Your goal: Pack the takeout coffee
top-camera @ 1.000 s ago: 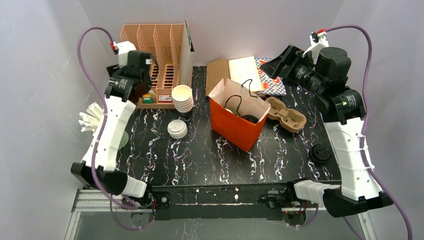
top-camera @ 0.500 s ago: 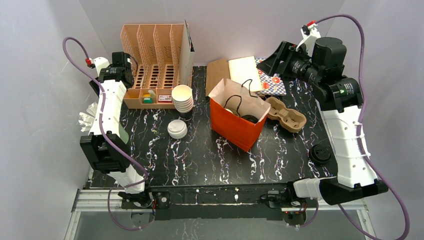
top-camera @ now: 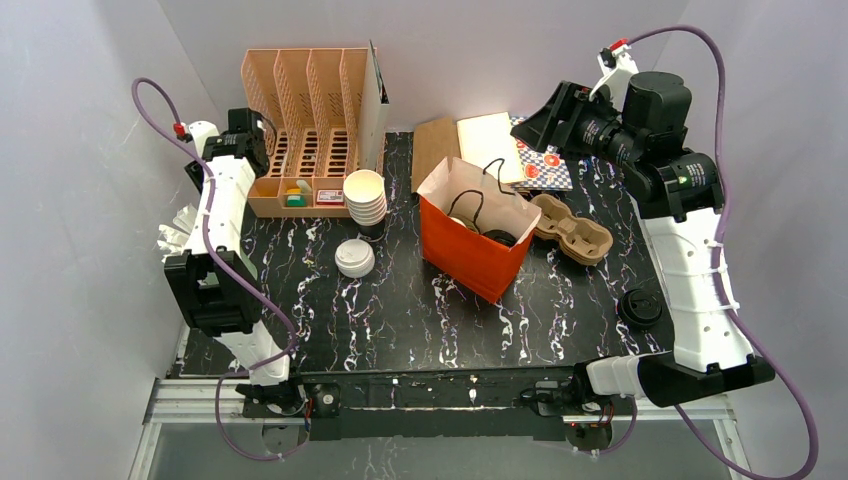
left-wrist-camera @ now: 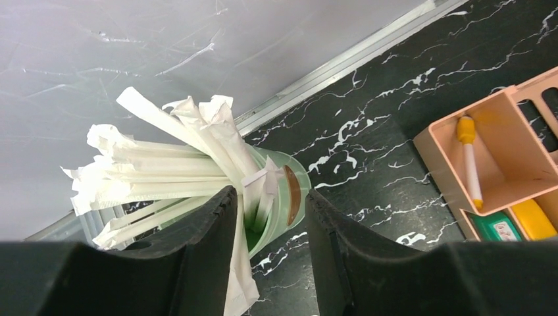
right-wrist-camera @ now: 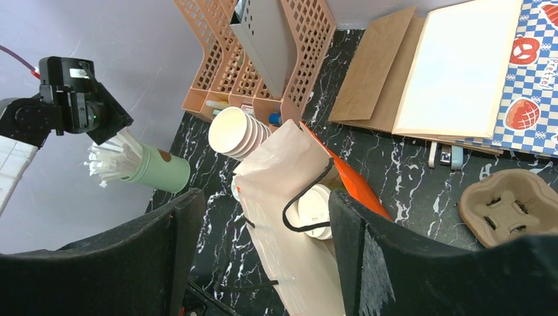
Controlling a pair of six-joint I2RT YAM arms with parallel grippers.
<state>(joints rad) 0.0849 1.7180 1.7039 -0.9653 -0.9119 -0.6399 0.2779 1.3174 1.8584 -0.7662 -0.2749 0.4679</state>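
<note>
Takeout coffee [top-camera: 461,222], two lidded cups [top-camera: 498,238], inside one orange bag [top-camera: 470,262]

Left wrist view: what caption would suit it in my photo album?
Two black fingers poised over a green cup stuffed with paper-wrapped straws, beside a peach desk organiser.

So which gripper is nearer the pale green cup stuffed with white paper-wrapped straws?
Left. The left gripper hangs close above the pale green cup and its straws. The right gripper is far across the table, beyond the orange paper bag.
</note>
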